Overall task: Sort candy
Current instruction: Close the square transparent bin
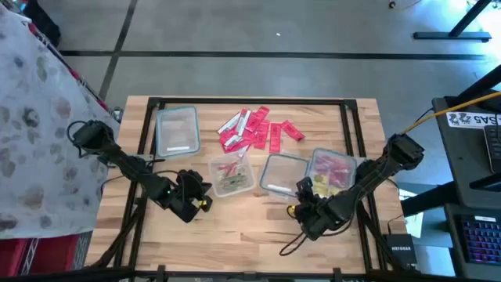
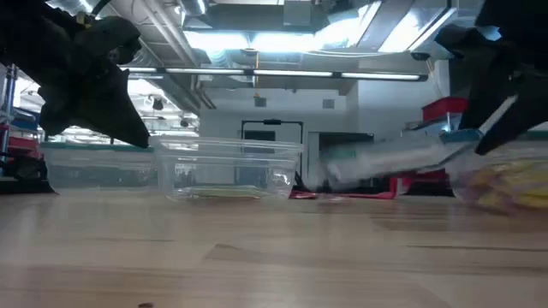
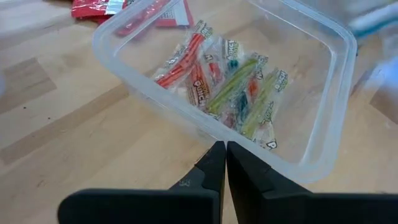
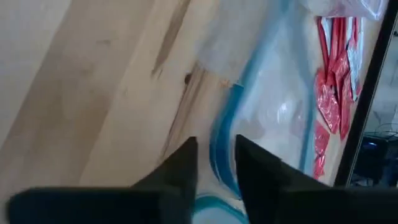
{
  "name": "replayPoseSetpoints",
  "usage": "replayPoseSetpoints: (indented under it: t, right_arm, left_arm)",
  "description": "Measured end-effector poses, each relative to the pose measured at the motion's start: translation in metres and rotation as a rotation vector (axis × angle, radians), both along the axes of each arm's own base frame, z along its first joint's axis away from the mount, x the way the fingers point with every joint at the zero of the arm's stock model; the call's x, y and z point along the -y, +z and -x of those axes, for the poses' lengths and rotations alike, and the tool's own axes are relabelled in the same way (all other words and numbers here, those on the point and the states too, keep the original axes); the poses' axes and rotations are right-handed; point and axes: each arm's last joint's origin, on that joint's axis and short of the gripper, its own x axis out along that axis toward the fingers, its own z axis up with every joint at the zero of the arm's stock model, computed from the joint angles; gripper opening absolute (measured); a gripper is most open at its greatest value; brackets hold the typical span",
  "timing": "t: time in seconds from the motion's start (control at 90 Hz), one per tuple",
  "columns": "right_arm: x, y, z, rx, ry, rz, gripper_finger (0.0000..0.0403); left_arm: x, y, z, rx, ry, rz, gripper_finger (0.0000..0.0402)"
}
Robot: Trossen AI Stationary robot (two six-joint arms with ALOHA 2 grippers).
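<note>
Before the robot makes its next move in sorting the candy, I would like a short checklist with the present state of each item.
1. Left gripper empty and shut: ok. Its fingers meet with nothing between them, just short of the tub of candy sticks.
2. Right gripper free: not ok. Its fingers straddle the blue rim of a clear tub.
3. Whether the right fingers press that rim: cannot tell.
4. Loose red candy left to sort: ok, a pile lies on the table beyond the tubs.
5. Arms apart: ok in the high view.
6. Empty tub available: ok, nothing shows in it.
</note>
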Motion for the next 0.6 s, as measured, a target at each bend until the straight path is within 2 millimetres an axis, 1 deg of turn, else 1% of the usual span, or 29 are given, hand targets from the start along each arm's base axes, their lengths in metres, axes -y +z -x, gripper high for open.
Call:
replayPoseSetpoints:
  t: [0.189,0.333,0.422,0.6]
  right_arm:
    - [0.0,0.0,0.001,-0.005,-0.011,-0.006,0.0005]
    - [-0.001,0.005,-0.001,-0.008,-0.01,0.0,0.0]
    - [-0.004,0.014,-0.006,0.03,-0.004,0.008,0.0006]
    - [-0.007,0.03,-0.011,0.055,0.01,0.048,0.0005]
  left_arm:
    - [0.0,0.0,0.0,0.0,0.0,0.0,0.0]
    - [0.0,0.0,0.0,0.001,0.0,0.001,0.0]
    - [0.0,0.0,0.0,0.0,0.0,0.001,0.0]
    - [0.0,0.0,0.0,0.0,0.0,0.0,0.0]
